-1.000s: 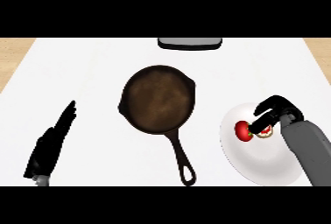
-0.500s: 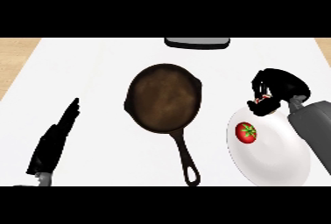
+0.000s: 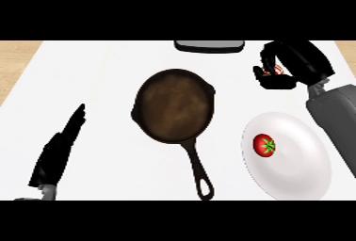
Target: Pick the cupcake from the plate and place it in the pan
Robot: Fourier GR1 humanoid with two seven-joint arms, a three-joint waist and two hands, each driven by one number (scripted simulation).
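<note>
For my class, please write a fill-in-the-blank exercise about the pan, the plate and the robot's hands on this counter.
1. The one thing lying on the white plate is a red ____.
2. The handle of the pan points toward the view's ____ edge.
3. The right hand, up to the right of the pan, is curled round the ____.
4. The left hand, fingers straight, is ____.

Missing words: tomato; lower; cupcake; open.

We are seeing the pan (image 3: 173, 106) as dark cast metal, its bowl mottled brown and matt. The plate (image 3: 299, 164) at four o'clock is looking white, smooth and glossy. The counter (image 3: 97, 75) is showing matt white, with a wood strip (image 3: 17, 61) edging it at ten o'clock. The left hand (image 3: 59, 150) and right hand (image 3: 295, 61) are looking matt black.
</note>
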